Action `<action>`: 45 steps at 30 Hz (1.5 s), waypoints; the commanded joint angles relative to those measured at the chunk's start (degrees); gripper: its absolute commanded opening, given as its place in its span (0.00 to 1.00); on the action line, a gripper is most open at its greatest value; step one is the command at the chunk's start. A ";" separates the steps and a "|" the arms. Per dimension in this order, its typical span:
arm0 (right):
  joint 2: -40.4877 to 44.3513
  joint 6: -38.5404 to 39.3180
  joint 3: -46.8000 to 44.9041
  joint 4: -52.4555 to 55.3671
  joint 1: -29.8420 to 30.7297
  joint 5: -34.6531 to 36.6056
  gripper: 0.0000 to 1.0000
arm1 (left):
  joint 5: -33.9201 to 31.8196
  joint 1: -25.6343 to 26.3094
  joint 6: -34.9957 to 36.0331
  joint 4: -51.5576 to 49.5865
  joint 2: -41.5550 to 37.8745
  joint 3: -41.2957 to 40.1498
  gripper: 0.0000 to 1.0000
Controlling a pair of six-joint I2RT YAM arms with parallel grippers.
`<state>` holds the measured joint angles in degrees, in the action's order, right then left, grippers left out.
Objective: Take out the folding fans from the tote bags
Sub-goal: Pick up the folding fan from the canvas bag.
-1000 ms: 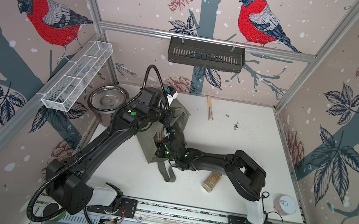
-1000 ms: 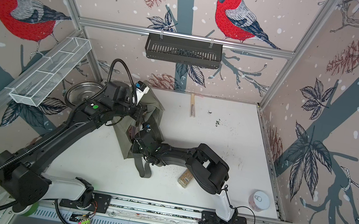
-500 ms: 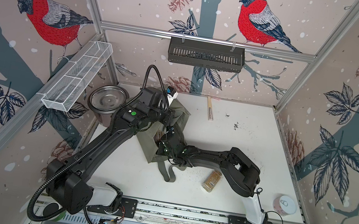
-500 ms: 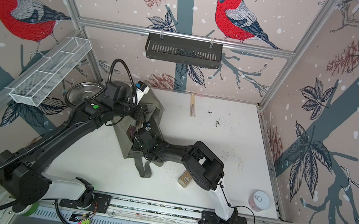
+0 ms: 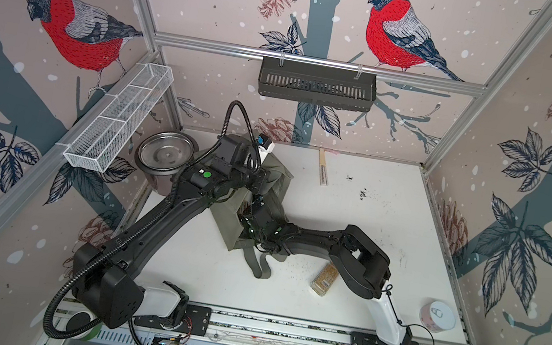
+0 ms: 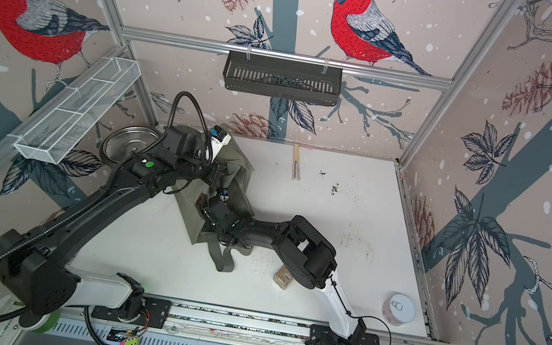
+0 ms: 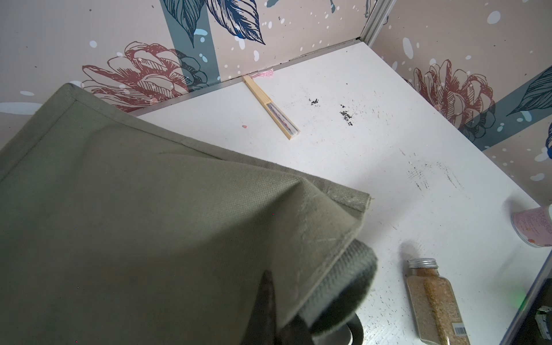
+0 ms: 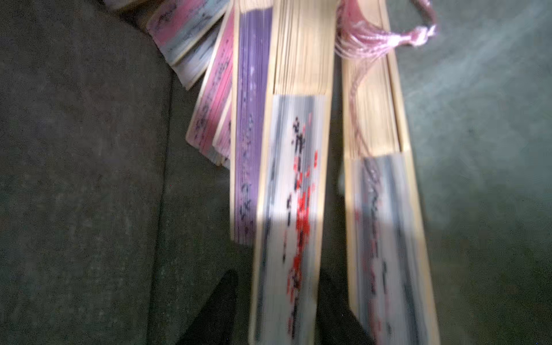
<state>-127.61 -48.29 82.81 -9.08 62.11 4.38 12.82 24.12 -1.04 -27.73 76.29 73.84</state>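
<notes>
Clenching the left tool on the hem of the tote bag, over at 9 o'clock on the bench, and holding it raised, seemingly to keep the mouth gaping and the cloth off the load. Reaching inside with the right tool, straddling a white red-blossomed fan among the folding fans stacked within; clamped or merely flanking it, impossible to tell through the blur. Counting just a lone fan outside, at 12 o'clock by the bench's far edge, hence judging most of the job undone

nothing legible tbh, barcode on spice jar label at lower right, digits too tiny, fan prints just blur
</notes>
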 commanded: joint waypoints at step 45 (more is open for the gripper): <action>16.68 6.03 -14.66 11.48 2.52 6.54 0.25 | -3.87 0.92 0.95 0.74 0.15 -0.32 0.00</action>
<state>-111.39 -44.77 68.82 -1.13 64.55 7.18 10.33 24.95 -0.97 -27.68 76.51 73.49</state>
